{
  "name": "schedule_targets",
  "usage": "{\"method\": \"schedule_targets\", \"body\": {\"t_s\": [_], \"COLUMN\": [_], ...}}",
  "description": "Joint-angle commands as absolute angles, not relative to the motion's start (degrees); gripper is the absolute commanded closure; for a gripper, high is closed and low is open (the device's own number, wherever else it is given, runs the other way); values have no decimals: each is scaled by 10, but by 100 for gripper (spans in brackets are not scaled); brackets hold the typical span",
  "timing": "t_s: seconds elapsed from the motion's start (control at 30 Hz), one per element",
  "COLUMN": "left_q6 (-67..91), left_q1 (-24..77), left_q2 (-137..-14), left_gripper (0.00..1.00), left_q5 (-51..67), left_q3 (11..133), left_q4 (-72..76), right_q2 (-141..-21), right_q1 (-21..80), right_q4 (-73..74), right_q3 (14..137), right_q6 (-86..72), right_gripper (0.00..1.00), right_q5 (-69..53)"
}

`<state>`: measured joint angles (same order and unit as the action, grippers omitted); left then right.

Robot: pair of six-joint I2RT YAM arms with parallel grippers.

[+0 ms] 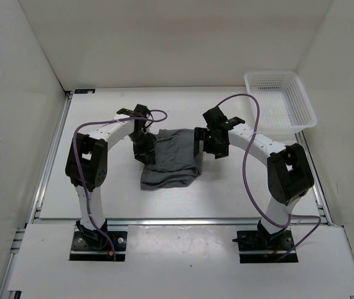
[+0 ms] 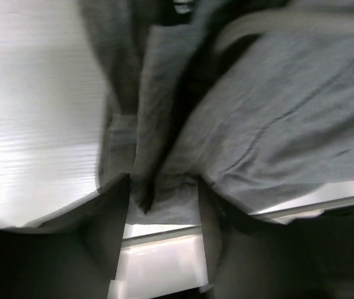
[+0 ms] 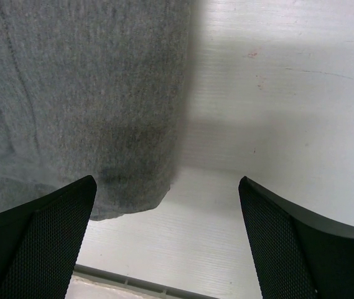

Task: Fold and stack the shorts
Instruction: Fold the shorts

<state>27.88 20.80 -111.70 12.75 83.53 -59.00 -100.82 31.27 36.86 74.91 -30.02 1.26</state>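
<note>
The grey shorts (image 1: 172, 161) lie bunched in the middle of the table, between the two arms. My left gripper (image 1: 144, 148) is at their left edge. In the left wrist view it (image 2: 163, 205) is closing on a fold of the shorts (image 2: 276, 124), and the cloth rises in creases from the fingers (image 2: 105, 237). My right gripper (image 1: 203, 144) is at the shorts' right edge. In the right wrist view it (image 3: 167, 179) is wide open and empty, above the table, with a corner of the shorts (image 3: 83, 99) beside the left finger (image 3: 46, 243).
A white mesh basket (image 1: 270, 75) stands at the back right of the table. White walls close in the back and both sides. A metal rail (image 1: 52, 149) runs along the table's left edge. Purple cables loop over both arms.
</note>
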Motion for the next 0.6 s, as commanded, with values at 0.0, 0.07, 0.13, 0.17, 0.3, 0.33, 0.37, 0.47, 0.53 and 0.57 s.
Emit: {"method": "schedule_targets", "body": {"t_s": [0.0,0.07,0.13,0.17,0.3,0.33,0.37,0.47,0.53,0.57], "left_q6": [272,272,272,272,278,278,278,285,294,311], "left_q1": [221,227,227,227,227,227,227,227,227,227], "left_q2": [-1111,-1111,-1111,-1111,-1079,-1071,-1062,-1014,-975,-965], "left_gripper": [55,81,90,90,90,90,90,90,90,90], "left_q5": [143,143,143,143,138,138,138,144,172,172], "left_q3": [867,874,885,885,905,911,924,923,906,889], "left_q4": [-579,-579,-592,-592,-612,-619,-632,-645,-645,-645], "right_q2": [-1002,-1008,-1031,-1038,-1064,-1064,-1058,-1039,-1027,-1027], "right_q1": [307,307,302,301,301,301,301,301,301,301], "right_q4": [359,352,341,331,314,308,308,308,308,308], "right_q3": [765,765,765,765,775,775,775,769,769,769], "right_q6": [-295,-295,-289,-289,-296,-296,-301,-301,-296,-296], "right_gripper": [0,0,0,0,0,0,0,0,0,0], "right_q5": [-2,-2,-32,-42,-71,-71,-71,-55,-47,-40]}}
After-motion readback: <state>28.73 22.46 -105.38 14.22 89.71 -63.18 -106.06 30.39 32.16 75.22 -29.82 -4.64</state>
